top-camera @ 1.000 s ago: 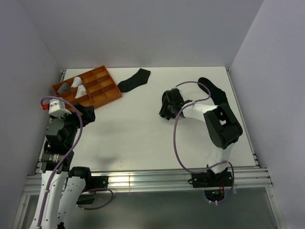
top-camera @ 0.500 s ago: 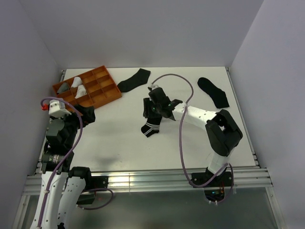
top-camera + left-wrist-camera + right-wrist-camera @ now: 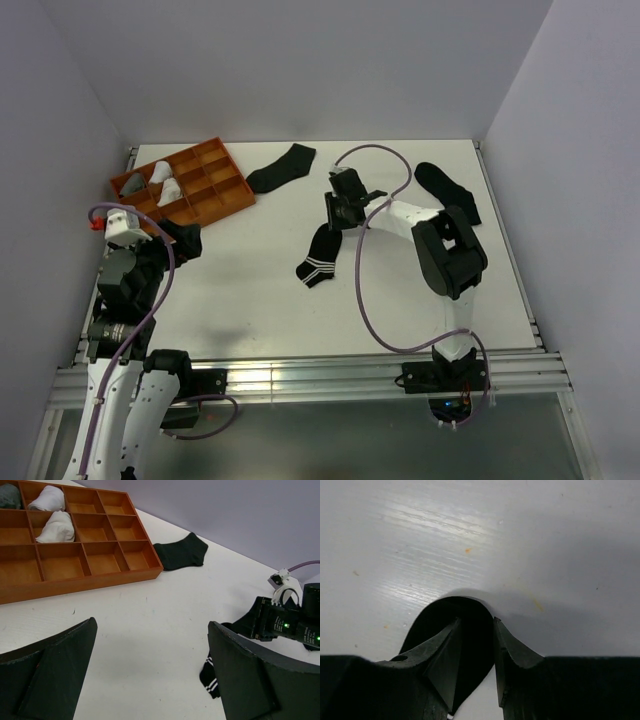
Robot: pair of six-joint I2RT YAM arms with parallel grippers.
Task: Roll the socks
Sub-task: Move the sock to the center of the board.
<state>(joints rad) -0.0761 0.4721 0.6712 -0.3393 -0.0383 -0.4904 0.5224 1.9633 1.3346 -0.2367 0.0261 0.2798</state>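
A black sock with white cuff stripes lies flat mid-table, cuff toward the arms. My right gripper sits over its toe end. In the right wrist view my right gripper has its jaws drawn close, and the toe of the sock fills the narrow gap between them. A plain black sock lies at the back centre and another black sock at the back right. My left gripper hangs wide open and empty above bare table at the left; the striped cuff shows beside its right finger.
An orange compartment tray sits at the back left, holding two white rolled socks and a grey one. The right arm's purple cable arcs over the table. Walls close in on three sides.
The right gripper swung left, laid the striped sock out on the table, then shifted back right to the toe end while its jaws narrowed. The left arm stayed still.
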